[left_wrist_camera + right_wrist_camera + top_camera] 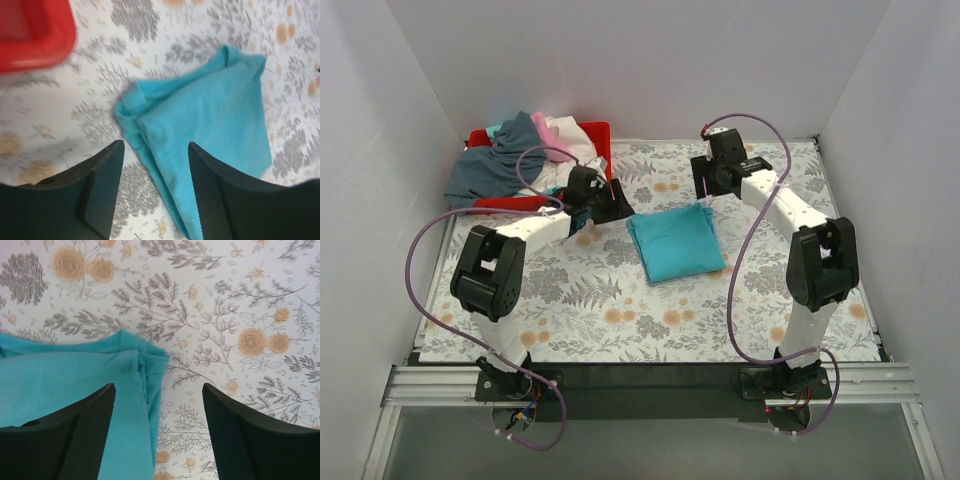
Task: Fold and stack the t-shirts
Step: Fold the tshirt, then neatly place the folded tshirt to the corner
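The left gripper (155, 150) fills the bottom of my left wrist feed, its 2 black fingers (100, 190) spread wide with nothing clamped between them. Just beyond and partly under them lies the turquoise t-shirt (215, 115), folded, with a bunched corner pointing toward the gap. A rim of the red tray (40, 35) shows at the upper left of that feed.

On my right wrist feed the right gripper (157, 390) is likewise spread apart and empty. The shirt's layered corner sits between its fingertips and runs off to the left, with the flower-printed table (240, 300) bare beyond.

From the overhead camera I see the turquoise shirt as a rough rectangle near the middle of the table, slightly right of centre. 1 gripper is at each of its far corners, left and right. I cannot tell whether either touches the cloth.

The tray sits in the far left corner. A grey shirt (490, 170) spills over its left side, and white and pink shirts (560, 130) are heaped to the right of the grey one.
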You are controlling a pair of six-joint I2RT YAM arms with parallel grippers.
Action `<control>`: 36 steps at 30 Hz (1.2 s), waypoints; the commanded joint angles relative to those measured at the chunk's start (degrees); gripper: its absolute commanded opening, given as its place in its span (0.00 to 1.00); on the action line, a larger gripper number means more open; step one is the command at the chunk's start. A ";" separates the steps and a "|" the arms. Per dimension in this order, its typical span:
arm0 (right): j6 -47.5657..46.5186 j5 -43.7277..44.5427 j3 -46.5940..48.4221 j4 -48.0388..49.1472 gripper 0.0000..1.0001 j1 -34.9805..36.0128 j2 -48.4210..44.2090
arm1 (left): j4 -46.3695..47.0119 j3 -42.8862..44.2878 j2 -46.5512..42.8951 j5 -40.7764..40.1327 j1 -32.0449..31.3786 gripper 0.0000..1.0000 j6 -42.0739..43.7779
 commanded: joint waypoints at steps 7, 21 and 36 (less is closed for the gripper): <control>1.19 -3.27 -12.04 10.13 0.70 -3.43 -12.58 | 3.29 1.94 -4.58 -3.24 -0.81 0.63 0.13; 2.08 -45.62 -29.28 20.85 0.73 -18.89 -13.12 | 1.89 -0.25 1.48 0.72 -4.77 0.63 0.48; 3.05 -51.47 -30.70 24.55 0.72 -18.64 -5.12 | -0.04 -2.45 6.67 3.09 -4.86 0.61 0.92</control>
